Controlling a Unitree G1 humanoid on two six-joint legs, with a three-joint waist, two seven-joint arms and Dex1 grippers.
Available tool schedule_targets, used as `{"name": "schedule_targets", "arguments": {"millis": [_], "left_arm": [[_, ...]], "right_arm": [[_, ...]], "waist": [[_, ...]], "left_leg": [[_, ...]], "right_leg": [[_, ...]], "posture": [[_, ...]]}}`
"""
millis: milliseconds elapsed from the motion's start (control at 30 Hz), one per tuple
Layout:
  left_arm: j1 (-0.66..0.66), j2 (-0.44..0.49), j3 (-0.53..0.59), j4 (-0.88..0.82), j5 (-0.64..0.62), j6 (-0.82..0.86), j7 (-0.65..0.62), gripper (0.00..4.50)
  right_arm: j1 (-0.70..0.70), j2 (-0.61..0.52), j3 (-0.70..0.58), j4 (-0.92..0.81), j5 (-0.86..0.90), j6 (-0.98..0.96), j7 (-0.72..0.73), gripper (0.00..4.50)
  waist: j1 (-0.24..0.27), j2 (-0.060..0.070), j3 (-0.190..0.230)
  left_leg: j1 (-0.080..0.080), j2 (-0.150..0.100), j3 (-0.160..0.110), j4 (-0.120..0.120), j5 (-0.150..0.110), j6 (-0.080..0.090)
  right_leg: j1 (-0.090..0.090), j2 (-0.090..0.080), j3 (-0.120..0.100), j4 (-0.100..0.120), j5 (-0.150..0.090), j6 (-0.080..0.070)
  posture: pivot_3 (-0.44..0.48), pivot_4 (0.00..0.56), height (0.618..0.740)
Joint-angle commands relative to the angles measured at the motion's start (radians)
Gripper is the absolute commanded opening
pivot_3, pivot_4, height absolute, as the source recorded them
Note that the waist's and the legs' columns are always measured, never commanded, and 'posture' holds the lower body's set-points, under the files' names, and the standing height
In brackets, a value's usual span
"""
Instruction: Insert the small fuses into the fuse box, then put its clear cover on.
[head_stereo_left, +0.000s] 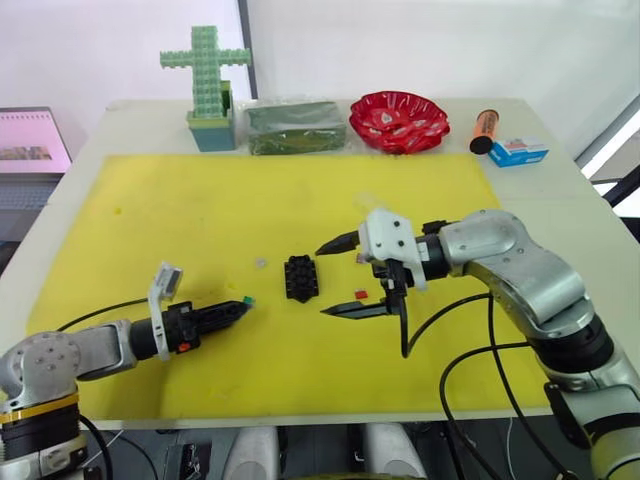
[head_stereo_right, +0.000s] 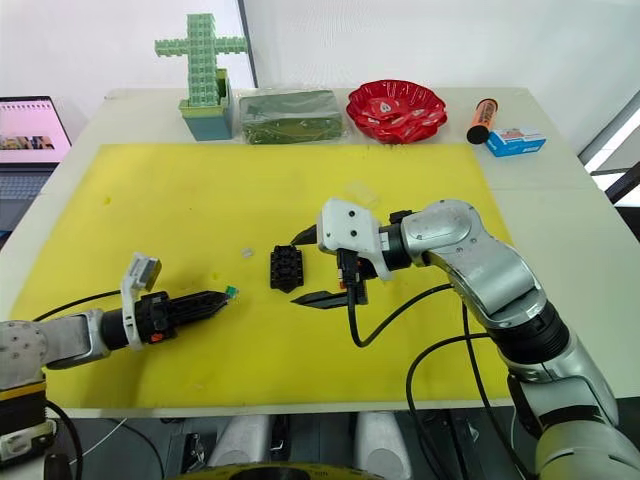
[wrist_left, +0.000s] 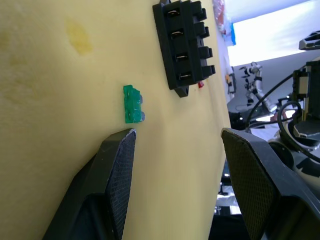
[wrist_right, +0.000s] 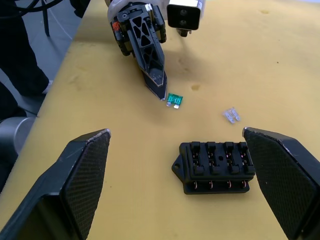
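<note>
The black fuse box (head_stereo_left: 300, 277) lies flat on the yellow mat (head_stereo_left: 180, 200), slots up. A green fuse (head_stereo_left: 248, 300) rests on the mat left of it, just off the tip of my left gripper (head_stereo_left: 235, 310), which is open and turned on its side, one finger low by the mat. A pale grey fuse (wrist_right: 231, 115) lies left of the box and a red fuse (head_stereo_left: 361, 294) to its right. My right gripper (head_stereo_left: 322, 281) is open wide right of the box, holding nothing. The clear cover (head_stereo_right: 358, 192) shows faintly further back.
Along the table's far edge stand a green block cross (head_stereo_left: 207, 85), a dark green packet (head_stereo_left: 295, 125), a red bowl (head_stereo_left: 398, 120), an orange tube (head_stereo_left: 484, 130) and a blue-white box (head_stereo_left: 518, 151). A laptop (head_stereo_left: 30, 140) sits off the left side. Black cables hang by the front edge.
</note>
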Motion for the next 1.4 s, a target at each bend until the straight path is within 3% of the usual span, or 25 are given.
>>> {"name": "schedule_targets", "arguments": {"millis": [33, 433, 1400], "left_arm": [[-0.013, -0.045, 0.014, 0.020, -0.014, 0.007, 0.071, 2.86], [-0.026, -0.054, 0.057, 0.049, -0.029, 0.002, 0.180, 2.86], [-0.039, -0.062, 0.059, 0.068, -0.012, -0.077, 0.274, 2.86]], "right_arm": [[-0.009, 0.005, -0.009, -0.017, -0.002, -0.024, -0.006, 4.50], [-0.009, 0.007, -0.008, -0.015, -0.001, -0.026, -0.012, 4.50], [-0.016, 0.024, -0.002, -0.008, -0.005, -0.029, -0.021, 4.50]], "waist": [[0.002, 0.000, 0.000], [0.001, 0.000, 0.000], [0.000, 0.001, -0.001]], "left_leg": [[0.000, 0.000, 0.000, 0.000, 0.000, 0.000], [0.001, -0.001, 0.000, 0.000, 0.000, 0.000], [0.002, 0.000, -0.001, 0.000, 0.001, -0.001]], "right_leg": [[0.000, 0.000, 0.000, 0.000, 0.000, 0.000], [0.001, 0.000, 0.000, 0.000, 0.000, 0.000], [0.002, 0.000, 0.000, 0.000, -0.001, -0.004]], "posture": [[0.000, 0.150, 0.740], [0.000, 0.150, 0.740], [0.000, 0.150, 0.740]]}}
